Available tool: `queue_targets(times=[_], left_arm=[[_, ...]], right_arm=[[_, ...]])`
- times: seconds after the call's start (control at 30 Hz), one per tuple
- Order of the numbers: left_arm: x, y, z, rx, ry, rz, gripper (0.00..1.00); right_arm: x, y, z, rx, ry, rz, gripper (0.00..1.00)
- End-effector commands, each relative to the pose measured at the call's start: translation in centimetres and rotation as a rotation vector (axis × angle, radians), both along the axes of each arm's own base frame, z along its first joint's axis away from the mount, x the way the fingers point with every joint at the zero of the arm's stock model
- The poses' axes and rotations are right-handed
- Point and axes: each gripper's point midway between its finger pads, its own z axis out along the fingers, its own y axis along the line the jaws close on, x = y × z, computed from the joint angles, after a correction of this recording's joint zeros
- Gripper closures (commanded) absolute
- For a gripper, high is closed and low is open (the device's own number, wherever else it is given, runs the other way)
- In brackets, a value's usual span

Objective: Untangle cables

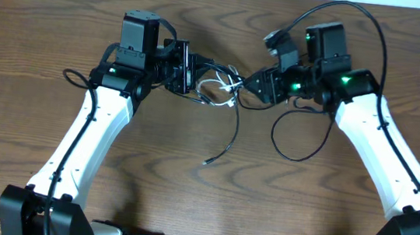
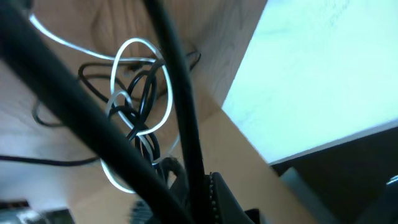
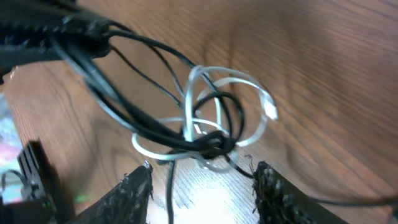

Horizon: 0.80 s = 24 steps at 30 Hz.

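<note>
Overhead: the cables (image 1: 217, 89), thin black cords knotted with one white loop, sit between the two grippers at the middle of the wooden table (image 1: 46, 38). One loose black end trails toward the near edge. The left gripper (image 1: 192, 76) is clamped on the black strands.

Left wrist: the white loop crosses black coils, partly blurred.

Right wrist: the right gripper (image 3: 204, 169) stands open, with the knot just ahead of its fingers (image 3: 134, 193).
</note>
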Motion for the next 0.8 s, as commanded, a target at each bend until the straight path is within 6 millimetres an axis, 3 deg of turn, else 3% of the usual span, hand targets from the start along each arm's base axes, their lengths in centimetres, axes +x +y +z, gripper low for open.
queue_targets(times=[0.0, 0.17, 0.77], left_arm=[[-0.3, -0.5, 0.8, -0.100, 0.093, 0.032, 0.93], [-0.4, -0.6, 0.8, -0.104, 0.094, 0.030, 0.93], [-0.4, -0.5, 0.8, -0.103, 0.094, 0.031, 0.93]], right_arm=[[-0.1, 0.2, 0.5, -0.039, -0.082, 0.053, 0.51], [0.6, -0.6, -0.3, -0.099, -0.094, 0.012, 0.52], [0.6, -0.6, -2.8, -0.169, -0.127, 0.129, 0.59]])
